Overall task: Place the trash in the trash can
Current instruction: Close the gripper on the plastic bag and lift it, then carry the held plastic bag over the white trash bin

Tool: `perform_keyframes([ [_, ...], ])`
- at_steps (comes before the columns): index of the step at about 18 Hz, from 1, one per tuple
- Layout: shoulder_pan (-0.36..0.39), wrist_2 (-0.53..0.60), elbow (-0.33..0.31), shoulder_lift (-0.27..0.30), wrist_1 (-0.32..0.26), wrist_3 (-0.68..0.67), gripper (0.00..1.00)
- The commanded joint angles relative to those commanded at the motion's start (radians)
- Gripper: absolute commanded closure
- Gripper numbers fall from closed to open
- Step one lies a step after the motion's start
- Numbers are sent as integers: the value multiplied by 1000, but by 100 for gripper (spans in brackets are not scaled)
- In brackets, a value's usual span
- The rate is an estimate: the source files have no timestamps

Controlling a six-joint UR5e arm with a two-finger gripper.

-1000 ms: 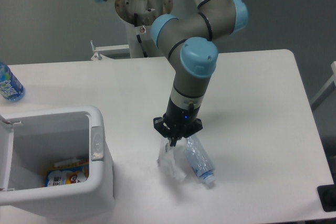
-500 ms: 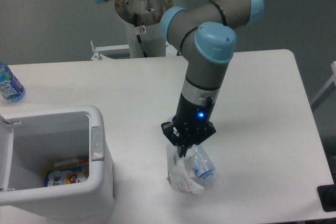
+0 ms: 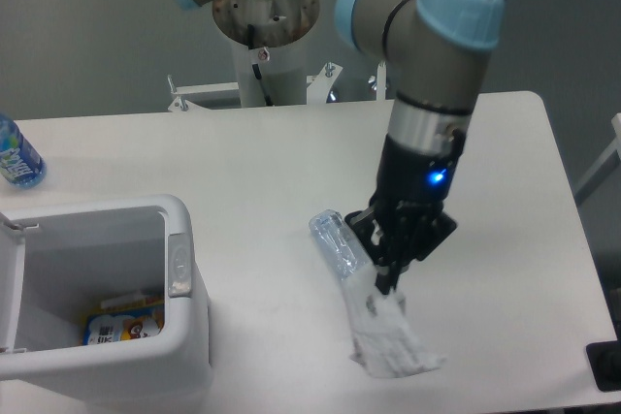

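My gripper hangs over the table right of centre, its fingers pointing down and shut on the top edge of the crinkled white plastic packet, which trails below it. The crushed clear bottle lies slanted on the table, well below the gripper and the packet. The bottle is not clamped. The white trash can stands at the front left with its lid swung open to the left. It is well apart from the gripper.
A yellow-orange wrapper lies in the bottom of the bin. An intact blue-labelled water bottle stands at the table's far left edge. The arm's base column rises behind the table.
The gripper has moved right and toward the camera, taking the white packet with it. The clear bottle has shifted too and now lies to the left of the gripper in the picture.
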Motion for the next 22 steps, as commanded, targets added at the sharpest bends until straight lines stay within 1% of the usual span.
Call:
perform_keyframes([
  [3, -17, 2, -2, 18, 0, -47, 100],
  [5, -28, 2, -9, 43, 0, -93, 100],
  [8, -80, 2, -11, 77, 0, -104, 100],
  [9, -112, 0, -18, 90, -2, -109, 100],
  [11, -182, 8, -60, 117, 0, -103, 100],
  [13, -224, 8, -83, 140, 0, -100, 100],
  [15, -279, 8, -87, 146, -3, -98, 100],
  [16, -305, 9, -100, 152, -2, -97, 100],
  [18, -343, 9, -120, 158, 0, -94, 100],
  [22, -408, 18, -132, 157, 0, -66, 100],
])
